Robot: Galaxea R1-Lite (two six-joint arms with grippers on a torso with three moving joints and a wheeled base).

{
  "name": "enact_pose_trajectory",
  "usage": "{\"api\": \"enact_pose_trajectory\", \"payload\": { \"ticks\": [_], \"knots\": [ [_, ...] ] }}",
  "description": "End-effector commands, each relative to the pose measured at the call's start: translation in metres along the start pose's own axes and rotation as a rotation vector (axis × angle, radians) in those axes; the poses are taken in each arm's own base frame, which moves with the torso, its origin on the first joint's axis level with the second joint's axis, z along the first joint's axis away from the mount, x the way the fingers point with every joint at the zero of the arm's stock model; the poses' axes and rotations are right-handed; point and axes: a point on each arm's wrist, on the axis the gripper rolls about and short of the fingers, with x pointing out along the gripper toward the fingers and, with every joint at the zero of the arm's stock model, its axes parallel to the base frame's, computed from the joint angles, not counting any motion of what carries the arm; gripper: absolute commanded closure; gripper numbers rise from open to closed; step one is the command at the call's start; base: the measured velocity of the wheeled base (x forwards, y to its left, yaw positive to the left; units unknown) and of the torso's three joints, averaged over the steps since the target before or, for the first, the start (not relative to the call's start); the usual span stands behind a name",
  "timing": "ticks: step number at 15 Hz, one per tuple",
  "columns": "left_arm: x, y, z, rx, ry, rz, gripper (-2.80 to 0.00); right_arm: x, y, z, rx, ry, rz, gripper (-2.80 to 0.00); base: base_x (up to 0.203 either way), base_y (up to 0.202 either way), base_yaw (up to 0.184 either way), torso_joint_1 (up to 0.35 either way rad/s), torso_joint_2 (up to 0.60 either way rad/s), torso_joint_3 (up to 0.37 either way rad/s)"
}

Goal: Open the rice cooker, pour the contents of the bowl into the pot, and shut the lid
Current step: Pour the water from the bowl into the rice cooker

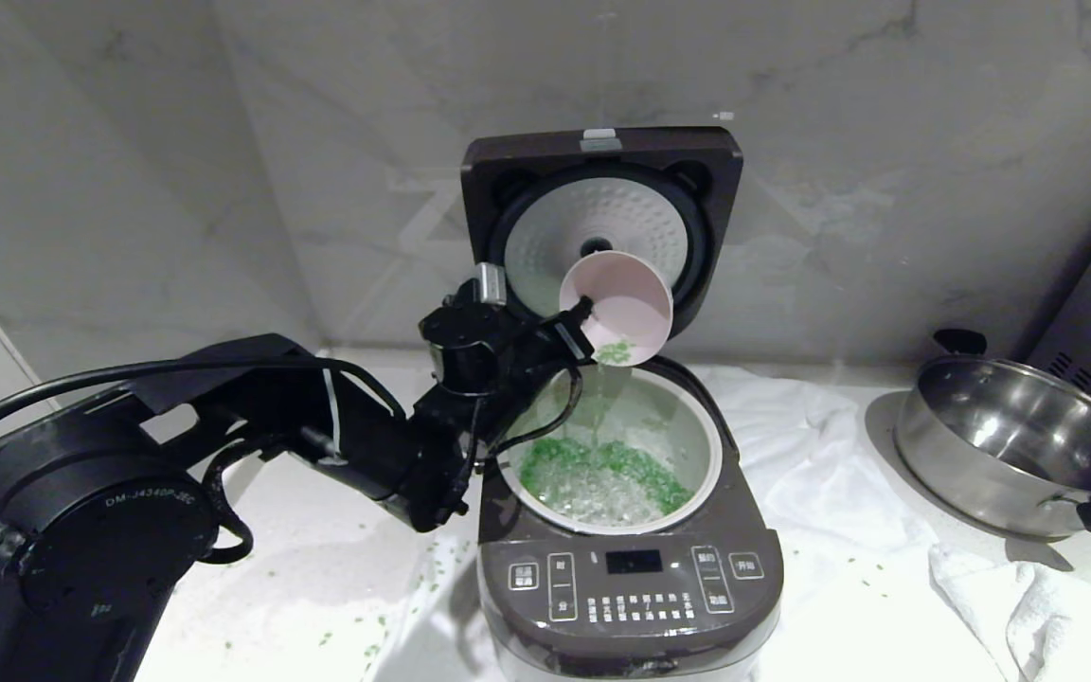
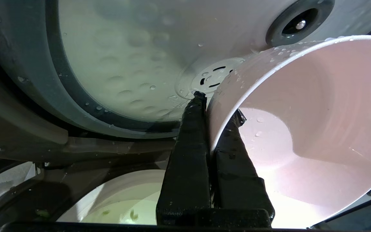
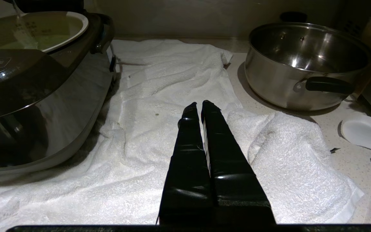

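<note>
The dark grey-brown rice cooker (image 1: pixel 631 578) stands open, its lid (image 1: pixel 602 152) upright at the back with the pale inner plate (image 2: pixel 124 64) facing me. My left gripper (image 1: pixel 583 317) is shut on the rim of the pink bowl (image 1: pixel 619 305), which is tipped steeply over the pot (image 1: pixel 708 445). Green contents (image 1: pixel 614 352) spill from the bowl's lower edge, and a green heap (image 1: pixel 602 464) lies with water in the pot. In the left wrist view one finger presses the bowl (image 2: pixel 301 129) from outside and one from inside. My right gripper (image 3: pixel 199 104) is shut and empty above the towel.
A white towel (image 3: pixel 159 96) lies under and right of the cooker. A shiny steel pan (image 1: pixel 1010 445) with black handles stands at the right. Green grains (image 1: pixel 370 649) are scattered on the counter left of the cooker. A marble wall closes the back.
</note>
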Motion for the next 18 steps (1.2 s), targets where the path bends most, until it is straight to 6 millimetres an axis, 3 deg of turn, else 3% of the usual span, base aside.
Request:
{"api": "enact_pose_trajectory", "payload": {
  "ticks": [1,7,10,14,18],
  "knots": [
    [-0.001,-0.002,0.002,-0.003,-0.009,-0.006,0.00,0.000,0.000,0.000,0.000,0.001,0.000,0.00,0.000,0.000,0.000,0.000,0.00,0.000],
    [-0.002,-0.003,0.003,-0.005,-0.013,-0.005,0.00,0.000,0.000,0.000,0.000,0.002,0.000,0.00,0.000,0.000,0.000,0.000,0.00,0.000],
    [-0.022,-0.002,0.006,0.004,-0.026,-0.010,0.00,0.000,0.000,0.000,0.000,0.001,0.000,0.00,0.000,0.000,0.000,0.000,0.00,0.000],
    [-0.051,0.015,-0.011,0.326,-0.007,0.015,0.00,0.000,0.000,0.000,0.000,0.002,0.001,0.00,0.000,0.000,0.000,0.000,0.00,0.000],
    [-0.043,0.004,-0.004,0.490,-0.060,-0.014,0.00,0.000,0.000,0.000,0.000,0.002,0.001,0.00,0.000,0.000,0.000,0.000,0.00,0.000]
  ]
}}
